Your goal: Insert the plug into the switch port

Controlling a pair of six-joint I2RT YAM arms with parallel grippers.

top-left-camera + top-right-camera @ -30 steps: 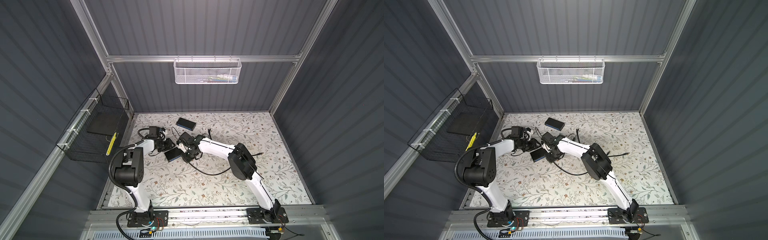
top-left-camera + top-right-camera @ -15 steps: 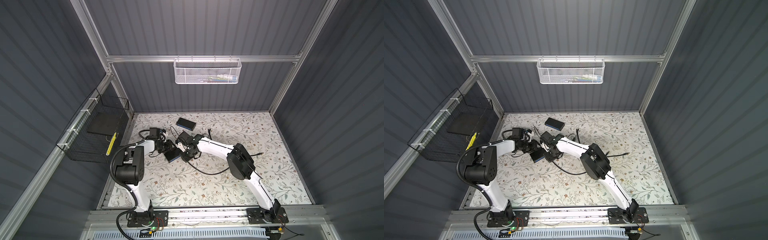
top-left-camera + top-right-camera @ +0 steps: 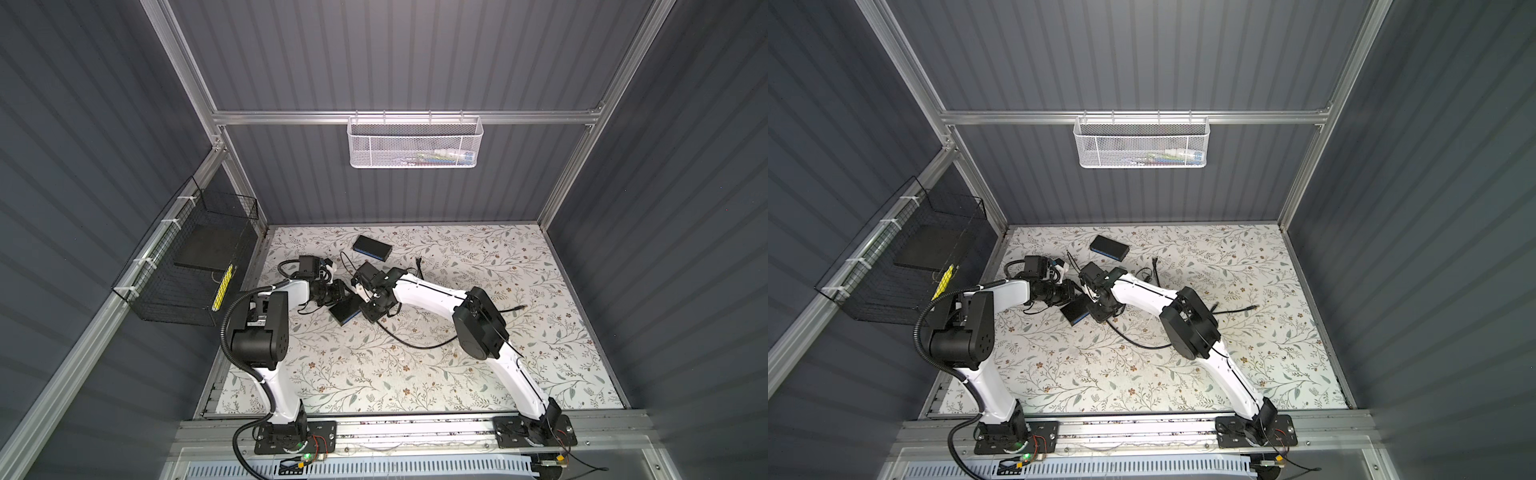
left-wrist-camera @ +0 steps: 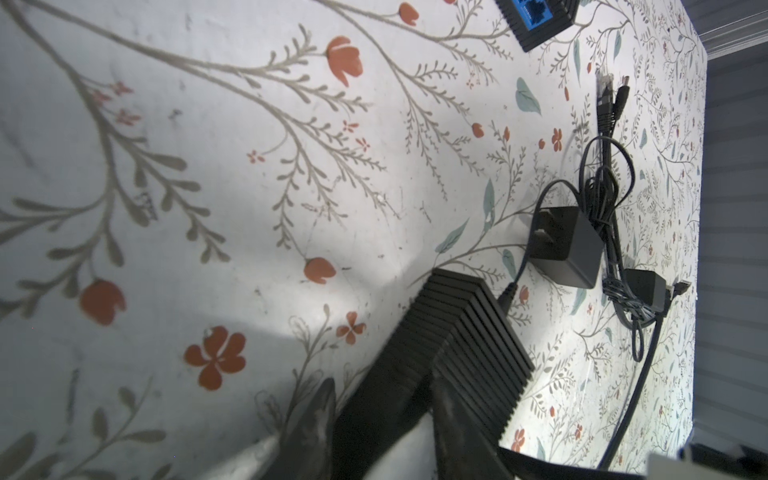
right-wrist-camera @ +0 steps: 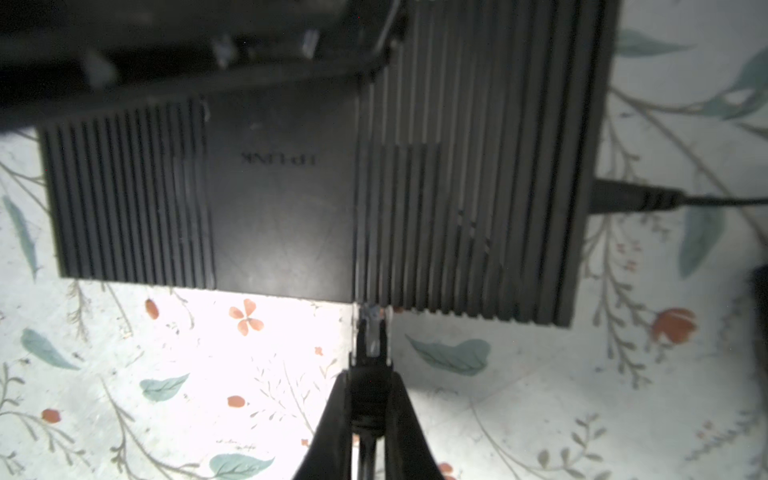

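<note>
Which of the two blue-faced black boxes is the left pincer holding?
The nearer ribbed black box, clamped between the left pincer's fingers; the other black box lies free farther back, untouched.

Black ribbed switch [image 5: 282, 208], floral mat [image 5: 166, 353]

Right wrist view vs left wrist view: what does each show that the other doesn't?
Right wrist only: the right gripper clamped on the plug, its tip at the edge of the switch, and the TP-LINK logo on top.
Left wrist only: a second switch with a blue face, a power adapter and loose cables.
Both: the ribbed black switch and the power lead plugged into its side.
</note>
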